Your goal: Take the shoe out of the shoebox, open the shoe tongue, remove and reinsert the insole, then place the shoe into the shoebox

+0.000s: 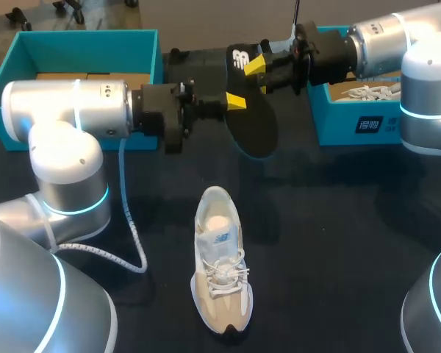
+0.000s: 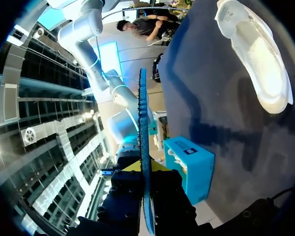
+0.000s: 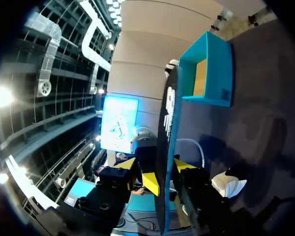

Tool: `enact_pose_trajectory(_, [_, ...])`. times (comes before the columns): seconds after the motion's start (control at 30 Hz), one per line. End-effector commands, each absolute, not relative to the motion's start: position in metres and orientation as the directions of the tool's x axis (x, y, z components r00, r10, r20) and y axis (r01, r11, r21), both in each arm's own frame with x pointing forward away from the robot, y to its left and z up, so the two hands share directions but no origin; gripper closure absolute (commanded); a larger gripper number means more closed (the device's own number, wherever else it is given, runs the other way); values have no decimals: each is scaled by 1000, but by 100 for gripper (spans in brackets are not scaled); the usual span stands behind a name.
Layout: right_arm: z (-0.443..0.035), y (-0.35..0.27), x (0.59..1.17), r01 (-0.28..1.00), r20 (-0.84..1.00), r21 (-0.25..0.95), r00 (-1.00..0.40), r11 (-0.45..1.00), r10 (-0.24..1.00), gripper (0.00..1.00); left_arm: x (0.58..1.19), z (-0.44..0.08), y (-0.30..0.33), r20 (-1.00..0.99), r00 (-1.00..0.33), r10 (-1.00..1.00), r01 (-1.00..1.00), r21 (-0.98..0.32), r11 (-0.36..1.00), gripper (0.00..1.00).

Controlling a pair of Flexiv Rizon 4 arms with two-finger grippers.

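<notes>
Insole (image 1: 253, 125), black, held in the air above the far middle of the surface (image 1: 338, 243), edge-on between both pincers. Left pincer (image 1: 235, 101) clenched on its side edge, right pincer (image 1: 253, 65) clenched on its far end. White sneaker (image 1: 220, 261) lies upright near the front edge, middle. Teal shoebox (image 1: 29, 44) at far left corner, second teal shoebox (image 1: 338, 125) at far right.

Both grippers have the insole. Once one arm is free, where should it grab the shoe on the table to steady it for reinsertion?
Probably the heel, pinched across its sides from above. The shoe stands upright on its sole, opening facing up, heel at the far end, so that grip leaves the mouth free for the insole.
</notes>
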State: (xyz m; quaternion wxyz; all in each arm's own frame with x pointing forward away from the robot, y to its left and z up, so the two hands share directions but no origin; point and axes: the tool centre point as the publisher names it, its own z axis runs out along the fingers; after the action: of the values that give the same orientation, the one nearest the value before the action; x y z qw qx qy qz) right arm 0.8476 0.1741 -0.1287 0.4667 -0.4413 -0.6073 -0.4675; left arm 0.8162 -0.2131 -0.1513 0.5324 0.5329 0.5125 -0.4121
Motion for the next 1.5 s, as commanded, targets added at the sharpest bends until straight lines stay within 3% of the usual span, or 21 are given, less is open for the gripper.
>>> enact_pose_trajectory(0.03, [-127,160,837,972,978,167,-184,164,100,0,807,-149,-191,-987,77,141,992,91,90,100])
enact_pose_trajectory(0.17, [-130,146,831,968,972,193,-211,160,104,0,796,-158,-172,-987,-50,152,995,-35,97,100])
enact_pose_trajectory(0.27, [-132,139,827,964,969,198,-220,177,114,0,794,-164,-161,-971,-214,109,975,-206,78,100])
enact_pose_trajectory(0.33, [-131,133,824,962,963,202,-229,184,139,0,799,-167,-147,-844,-531,-72,847,-526,-73,100])
enact_pose_trajectory(0.37, [-131,131,824,963,958,199,-230,181,170,0,799,-169,-144,-764,-635,-113,771,-621,-139,100])
enact_pose_trajectory(1.0, [-129,127,824,966,950,203,-234,161,207,0,795,-165,-143,-749,-657,-88,753,-648,-112,100])
enact_pose_trajectory(1.37, [-129,127,824,966,950,203,-234,161,207,0,786,-141,-141,-488,-872,-44,488,-873,17,100])
enact_pose_trajectory(1.5, [-129,127,824,966,950,203,-234,161,207,0,783,-120,-138,-196,-980,38,193,-979,-69,100])
